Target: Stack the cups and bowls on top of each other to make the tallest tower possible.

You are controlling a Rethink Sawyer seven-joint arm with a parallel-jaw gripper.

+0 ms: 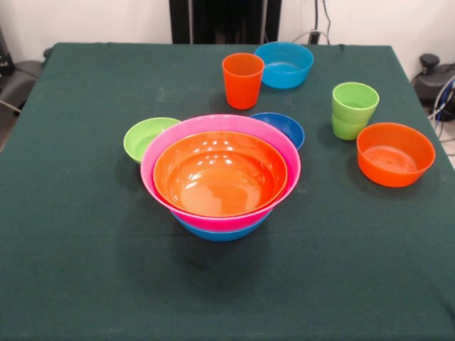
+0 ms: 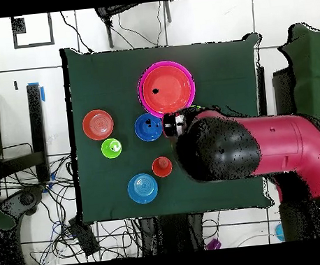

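The tower stands mid-table: a large blue bowl (image 1: 220, 233) at the bottom, a pink bowl (image 1: 165, 138) in it, and a large orange bowl (image 1: 220, 177) nested on top; it also shows in the overhead view (image 2: 165, 88). A small lime green bowl (image 1: 146, 137) and a dark blue bowl (image 1: 281, 128) sit just behind it. An orange cup (image 1: 242, 80), a light blue bowl (image 1: 284, 64), two nested lime green cups (image 1: 353, 110) and an orange bowl (image 1: 395, 153) stand apart. Only the overhead view shows the gripper (image 2: 175, 125), beside the dark blue bowl (image 2: 148, 127), high above the table.
The red arm (image 2: 249, 150) reaches in over the table in the overhead view and hides the lime green bowl there. The table has a dark green cloth (image 1: 85, 249). Cables lie on the floor around the table.
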